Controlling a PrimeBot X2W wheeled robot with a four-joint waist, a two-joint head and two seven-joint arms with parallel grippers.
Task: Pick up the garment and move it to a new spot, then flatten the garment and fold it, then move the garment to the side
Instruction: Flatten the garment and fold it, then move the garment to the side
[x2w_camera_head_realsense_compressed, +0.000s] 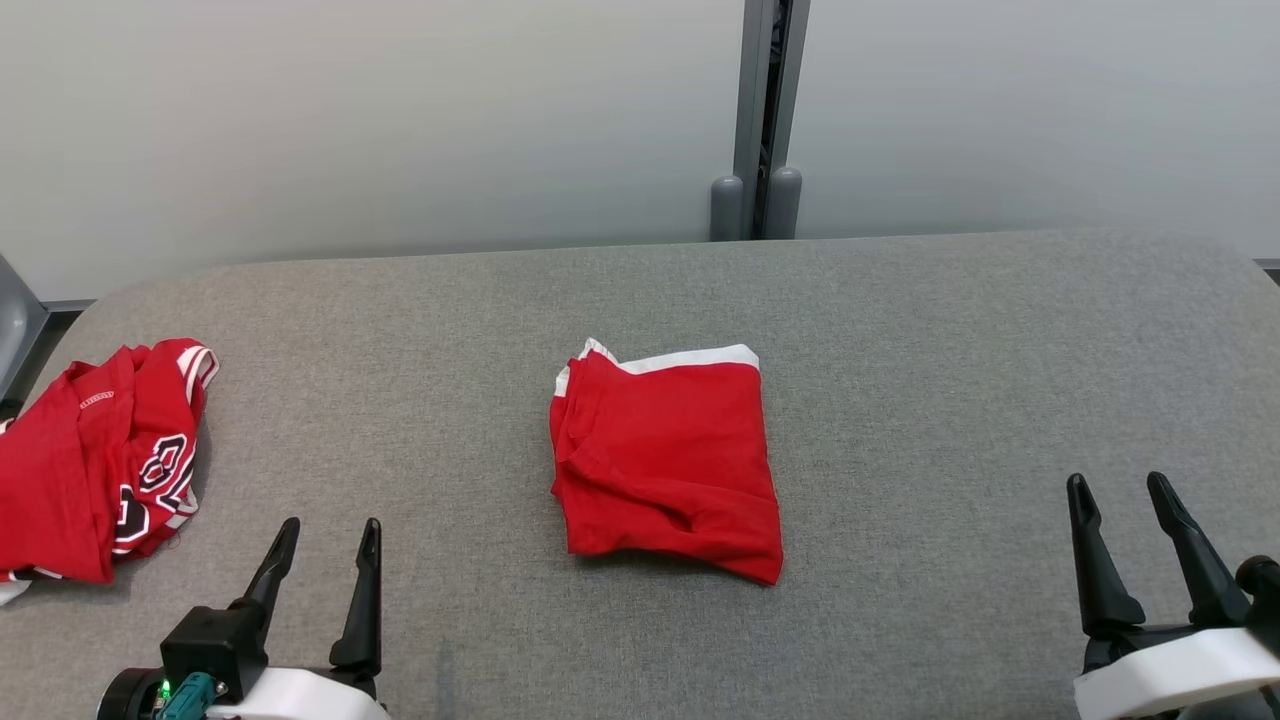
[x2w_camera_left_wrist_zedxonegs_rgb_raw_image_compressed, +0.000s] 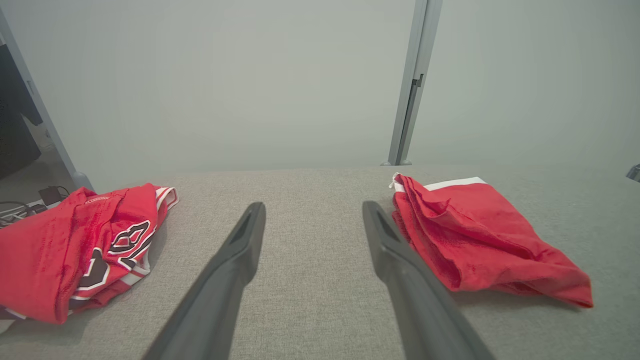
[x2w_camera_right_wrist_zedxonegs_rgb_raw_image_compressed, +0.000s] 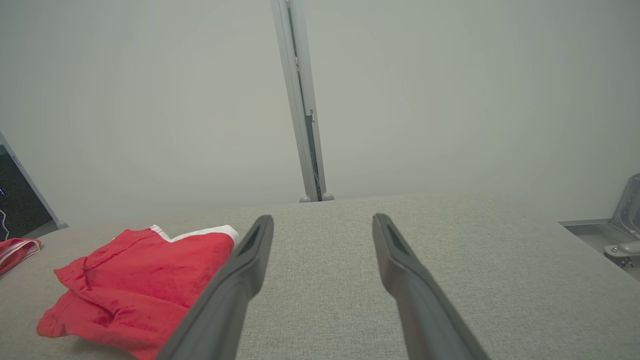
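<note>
Far left: crumpled red jersey (black-and-white print) at edge of grey table. Left gripper — fingers spread, holding nothing. Centre: folded red garment, white band on far edge, lying flat on table. Right gripper — spread, empty, well apart from garment.

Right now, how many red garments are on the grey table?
2. A folded red garment lies in the middle; a crumpled red jersey with black-and-white lettering lies at the far left, partly cut off by the frame.
</note>
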